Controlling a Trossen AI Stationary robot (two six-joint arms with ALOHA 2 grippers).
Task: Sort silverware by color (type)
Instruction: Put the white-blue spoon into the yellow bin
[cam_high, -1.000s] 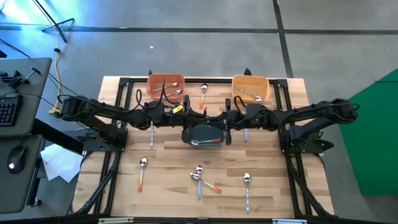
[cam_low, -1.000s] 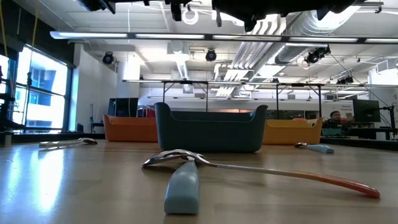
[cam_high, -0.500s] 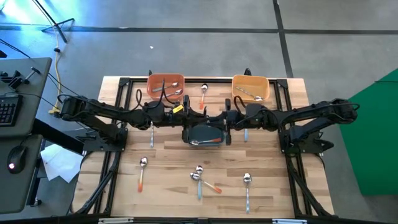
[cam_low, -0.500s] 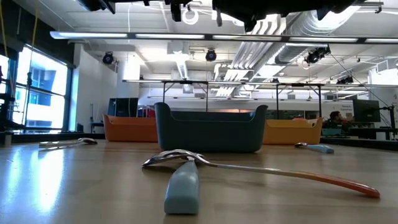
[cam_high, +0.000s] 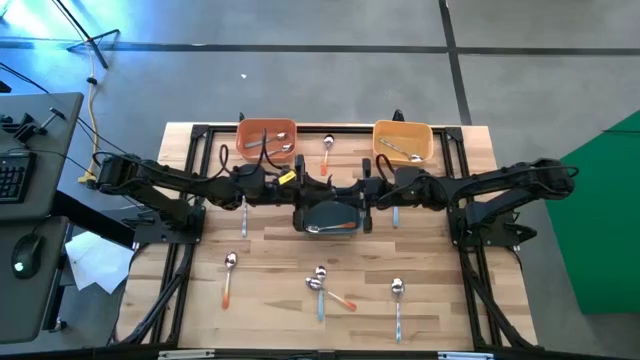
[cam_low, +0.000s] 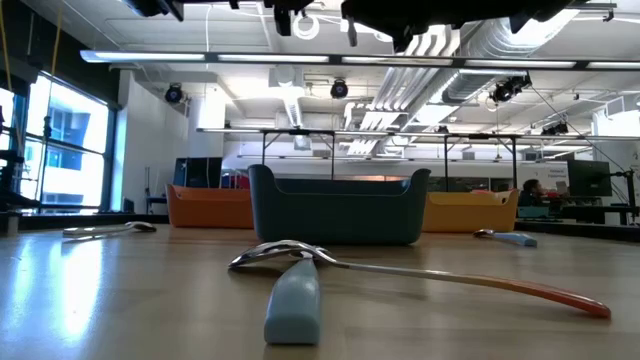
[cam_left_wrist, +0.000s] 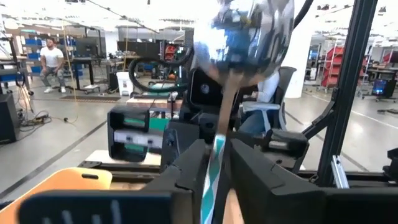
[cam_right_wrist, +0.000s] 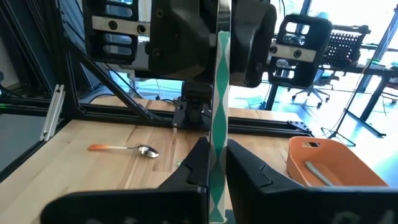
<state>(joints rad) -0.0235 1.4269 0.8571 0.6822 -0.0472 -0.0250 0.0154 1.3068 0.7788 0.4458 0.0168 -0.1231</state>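
A spoon with a shiny bowl (cam_left_wrist: 244, 31) and a teal-and-white striped handle (cam_right_wrist: 219, 118) stands upright between my two grippers, above the dark blue bin (cam_high: 330, 214) at the table's middle. My right gripper (cam_right_wrist: 217, 149) is shut on the handle. My left gripper (cam_left_wrist: 219, 155) faces it, slightly open, with the handle between its fingers; whether they touch it I cannot tell. More spoons lie flat on the near table: an orange-handled one (cam_high: 228, 276), a crossed blue and orange pair (cam_high: 322, 288), and a silver one (cam_high: 398, 304). My right gripper pinches the spoon's striped handle (cam_right_wrist: 217, 163) between its two fingers. The fingers come in level from the table's right side and lie across the handle. The spoon stands upright, bowl end up, lifted clear above the dark blue bin.
An orange bin (cam_high: 266, 140) and a yellow bin (cam_high: 403, 140), each holding spoons, stand at the far edge with an orange-handled spoon (cam_high: 327, 150) between them. A spoon lies in the dark blue bin (cam_low: 338, 206). Black frame rails run along the table's sides. A person (cam_left_wrist: 51, 61) sits in the room beyond.
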